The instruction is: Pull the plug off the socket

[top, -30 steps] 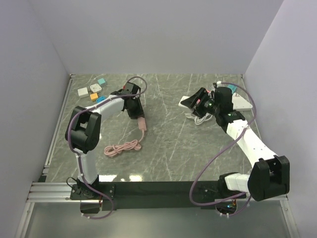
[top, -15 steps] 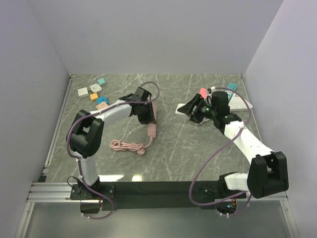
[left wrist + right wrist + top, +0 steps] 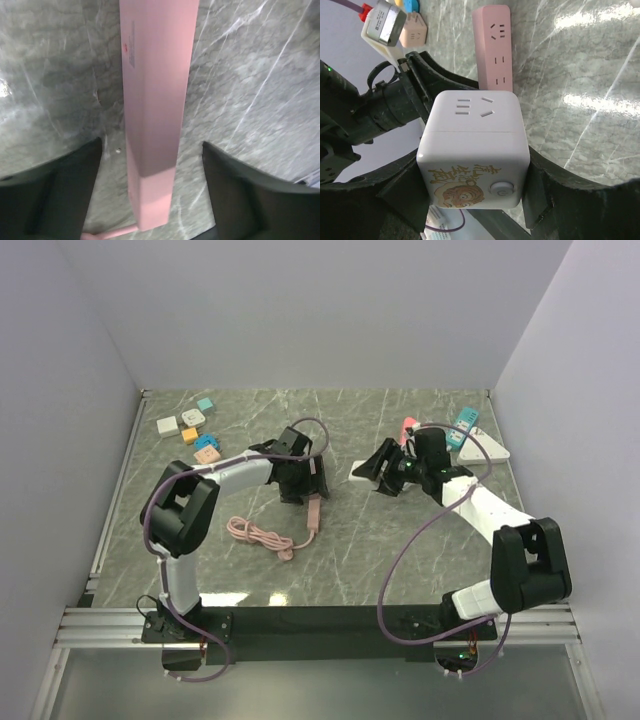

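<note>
Pinching white cube socket (image 3: 472, 150) in right gripper (image 3: 472, 185), pink power strip (image 3: 155, 100) lying between spread left gripper (image 3: 152, 185)

small coloured blocks (image 3: 189, 434) cluster at far-left corner.

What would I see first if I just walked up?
A white cube with a cartoon picture, squeezed in the right fingers. Then a pink strip lying between the left fingers, its pink cable curled nearby.
</note>
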Controlling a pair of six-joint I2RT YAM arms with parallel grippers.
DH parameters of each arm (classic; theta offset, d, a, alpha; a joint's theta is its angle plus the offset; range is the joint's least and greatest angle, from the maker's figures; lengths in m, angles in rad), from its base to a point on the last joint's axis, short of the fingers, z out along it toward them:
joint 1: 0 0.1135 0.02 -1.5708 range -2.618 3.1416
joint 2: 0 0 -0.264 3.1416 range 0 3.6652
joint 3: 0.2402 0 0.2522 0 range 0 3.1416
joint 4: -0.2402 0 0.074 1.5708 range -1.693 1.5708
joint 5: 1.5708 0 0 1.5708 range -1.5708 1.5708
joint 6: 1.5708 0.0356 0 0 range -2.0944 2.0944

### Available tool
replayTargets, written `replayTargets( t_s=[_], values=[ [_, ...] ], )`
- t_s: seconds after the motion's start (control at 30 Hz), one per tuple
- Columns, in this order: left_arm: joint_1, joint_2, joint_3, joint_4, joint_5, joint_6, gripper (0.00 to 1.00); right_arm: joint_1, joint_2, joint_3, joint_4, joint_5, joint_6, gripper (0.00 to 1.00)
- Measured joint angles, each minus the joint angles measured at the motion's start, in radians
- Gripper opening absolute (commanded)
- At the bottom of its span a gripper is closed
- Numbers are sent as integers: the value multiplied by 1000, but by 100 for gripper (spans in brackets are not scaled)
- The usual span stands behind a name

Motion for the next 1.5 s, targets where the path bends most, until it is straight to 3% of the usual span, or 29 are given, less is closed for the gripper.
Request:
replayTargets(
  t_s=[0.07, 0.37, 0.67, 0.93, 1.03, 1.13, 1.27, 1.37, 1.5],
  values=[
    [0, -8, -12, 10, 5, -7, 100, 2, 7, 2, 0, -6, -6, 0],
    [35, -209, -56, -12, -3, -40, 99, 56, 156, 159, -37, -31, -39, 0],
    [315, -488, -146, -34, -68, -66, 99, 227, 523, 622, -80, -24, -34, 0],
    [372, -529, -257, -75, -69, -66, 99, 347, 883, 970, -95, -16, 31, 6],
    [375, -546, -282, -81, -69, -66, 99, 373, 962, 1017, -91, -16, 77, 13],
    [377, -552, -289, -82, -69, -66, 99, 386, 1027, 1071, -98, -17, 130, 31],
    [377, -552, -301, -76, -69, -66, 100, 386, 1079, 1156, -97, -17, 179, 82],
    [377, -552, -315, -76, -69, -66, 99, 386, 1086, 1194, -95, -19, 197, 91],
    [377, -551, -332, -66, -69, -66, 100, 386, 1085, 1212, -95, -24, 196, 93]
  ],
)
